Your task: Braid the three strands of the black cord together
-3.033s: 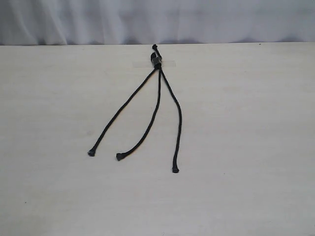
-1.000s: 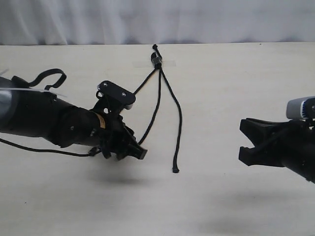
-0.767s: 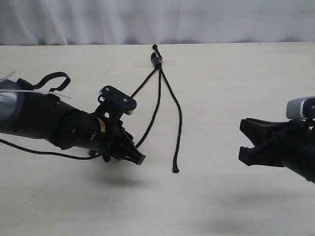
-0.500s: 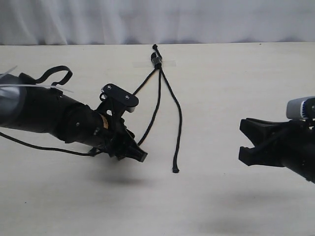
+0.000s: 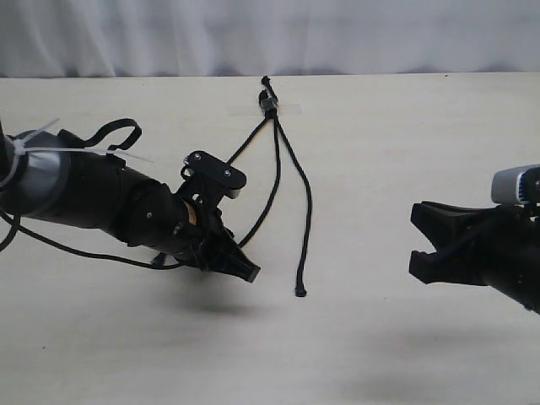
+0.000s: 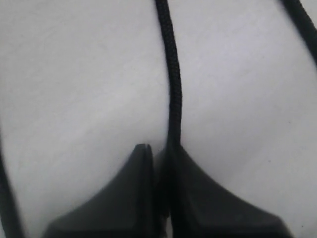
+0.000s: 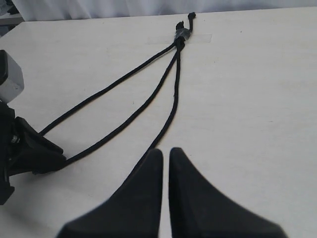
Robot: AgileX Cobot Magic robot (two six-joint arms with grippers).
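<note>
The black cord is fixed at its knotted end near the table's far edge, and the three strands fan toward me. My left gripper is shut on the lower part of the middle strand; in the left wrist view this strand runs in between the closed fingers. The left arm hides part of the left strand. The right strand lies free, its tip on the table. My right gripper hovers at the right, shut and empty, well clear of the strands.
A strip of clear tape holds the knotted end to the pale wooden table. A white curtain hangs behind the far edge. The left arm's own cable loops above its wrist.
The left gripper has closed on the middle strand and shifted a little to the right, dragging that strand's lower end with it. The right arm has come down into view at the right, then stayed still.
</note>
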